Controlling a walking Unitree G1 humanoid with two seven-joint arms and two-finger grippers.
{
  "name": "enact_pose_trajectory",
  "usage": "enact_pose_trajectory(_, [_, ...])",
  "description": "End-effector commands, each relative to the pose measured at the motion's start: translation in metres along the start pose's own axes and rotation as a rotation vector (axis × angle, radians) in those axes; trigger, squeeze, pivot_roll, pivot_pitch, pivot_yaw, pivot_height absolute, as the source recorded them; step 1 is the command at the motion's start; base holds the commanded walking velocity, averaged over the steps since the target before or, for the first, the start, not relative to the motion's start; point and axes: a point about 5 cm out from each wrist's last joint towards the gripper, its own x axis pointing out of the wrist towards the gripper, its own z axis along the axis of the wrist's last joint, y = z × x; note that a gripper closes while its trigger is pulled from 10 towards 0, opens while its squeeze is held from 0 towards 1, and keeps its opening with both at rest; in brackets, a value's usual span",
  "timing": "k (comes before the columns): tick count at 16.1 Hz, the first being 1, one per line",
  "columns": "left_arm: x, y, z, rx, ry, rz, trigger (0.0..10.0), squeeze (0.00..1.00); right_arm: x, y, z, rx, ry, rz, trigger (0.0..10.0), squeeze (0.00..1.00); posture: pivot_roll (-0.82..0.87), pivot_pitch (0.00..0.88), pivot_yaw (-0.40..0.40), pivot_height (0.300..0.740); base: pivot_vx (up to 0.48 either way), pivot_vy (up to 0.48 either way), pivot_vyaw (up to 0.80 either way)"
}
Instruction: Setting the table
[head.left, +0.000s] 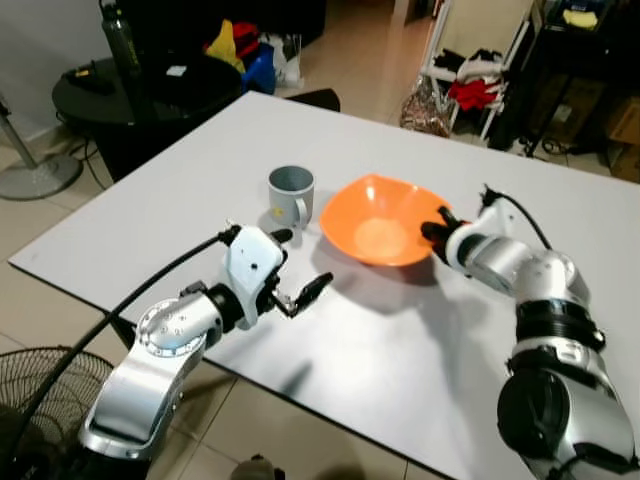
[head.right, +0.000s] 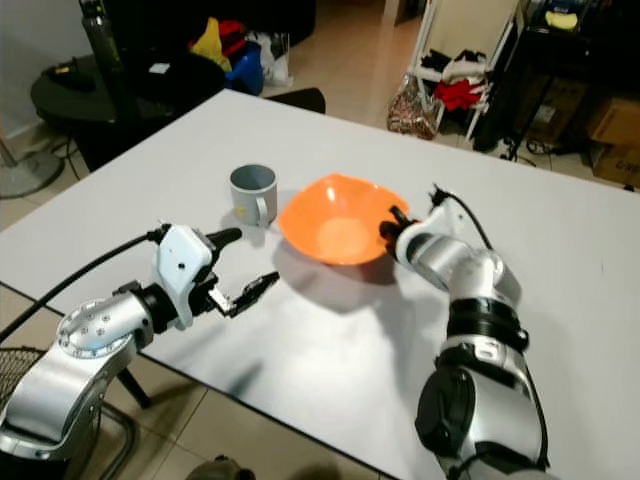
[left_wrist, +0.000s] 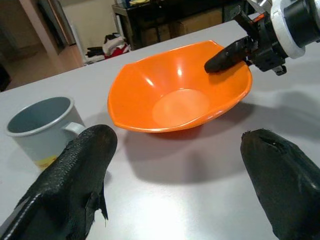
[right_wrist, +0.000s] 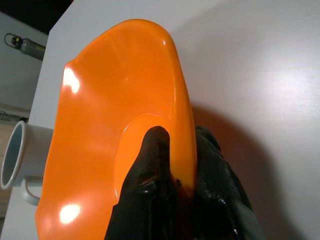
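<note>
Nearest the camera, left gripper (head.left: 297, 268) hovers low over the near part of the white table (head.left: 520, 330), fingers spread wide, holding nothing, aimed at the bowl. Orange bowl (head.left: 378, 220) sits mid-table, just beyond it. Right gripper (right_wrist: 172, 172) is pinched on the bowl's rim on the robot's right side, one finger inside the wall, one outside; fingers narrow, clamped on the rim. The bowl looks slightly tipped or lifted on that side, a shadow under it, though I can't tell if it is fully off the table.

Step in hand, as I judge it: placing or repositioning the bowl as part of laying a setting. Next move calls for carrying the bowl to its spot, setting it flat, then letting the fingers open; a thin rim grip may let it swing, so keep it level.

Grey mug (head.left: 291, 193) stands upright just beside the bowl on the robot's left, handle toward the robot; close enough to get bumped if the bowl slides that way. The open left gripper is also near the bowl's path. Beyond the table: dark round side table (head.left: 110, 90) with a bottle (head.left: 118, 35), shelving with clothes (head.left: 470, 75), a fan (head.left: 40, 390) on the floor.
</note>
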Motion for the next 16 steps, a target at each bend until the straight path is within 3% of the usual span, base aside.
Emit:
enact_pose_trajectory(1, [0.003,0.001,0.005,0.002,-0.018,-0.012,10.0,0.0,-0.005,0.006,0.008,0.014,-0.03,0.038,0.0,0.0,0.16,0.0,0.003,0.74,0.0,0.0,0.0])
enact_pose_trajectory(5, [0.006,0.003,0.005,0.007,-0.019,-0.012,10.0,0.0,0.003,0.016,0.002,-0.004,-0.015,0.04,0.0,0.0,0.16,0.0,0.008,0.74,0.0,0.0,0.0])
enact_pose_trajectory(6, [0.006,0.003,0.005,0.008,-0.02,-0.012,10.0,0.0,0.004,0.018,0.002,-0.016,-0.015,0.039,3.1,0.0,0.16,0.0,0.008,0.74,0.0,0.0,0.0])
enact_pose_trajectory(7, [0.005,0.004,0.006,0.009,-0.021,-0.011,10.0,0.0,0.006,0.022,0.003,-0.047,-0.015,0.034,9.7,0.0,0.16,0.0,0.008,0.74,0.0,0.0,0.0])
enact_pose_trajectory(9, [0.004,0.004,0.005,0.015,-0.016,-0.008,10.0,0.0,0.012,0.029,0.005,-0.06,-0.025,0.034,10.0,0.0,0.17,0.0,0.007,0.74,0.0,0.0,0.0])
enact_pose_trajectory(14, [-0.001,0.002,0.004,0.011,-0.005,-0.001,10.0,0.0,0.022,0.026,-0.001,-0.026,-0.013,-0.02,10.0,0.0,0.19,0.0,-0.006,0.74,0.0,0.0,0.0])
enact_pose_trajectory(15, [-0.002,0.001,0.004,0.01,-0.003,-0.002,10.0,0.0,0.022,0.025,-0.002,-0.024,-0.01,-0.027,10.0,0.05,0.2,0.0,-0.008,0.74,0.0,0.0,0.0])
enact_pose_trajectory(16, [-0.002,0.001,0.003,0.01,-0.001,-0.003,10.0,0.0,0.023,0.022,-0.002,-0.017,-0.006,-0.031,10.0,0.4,0.2,0.0,-0.008,0.74,0.0,0.0,0.0])
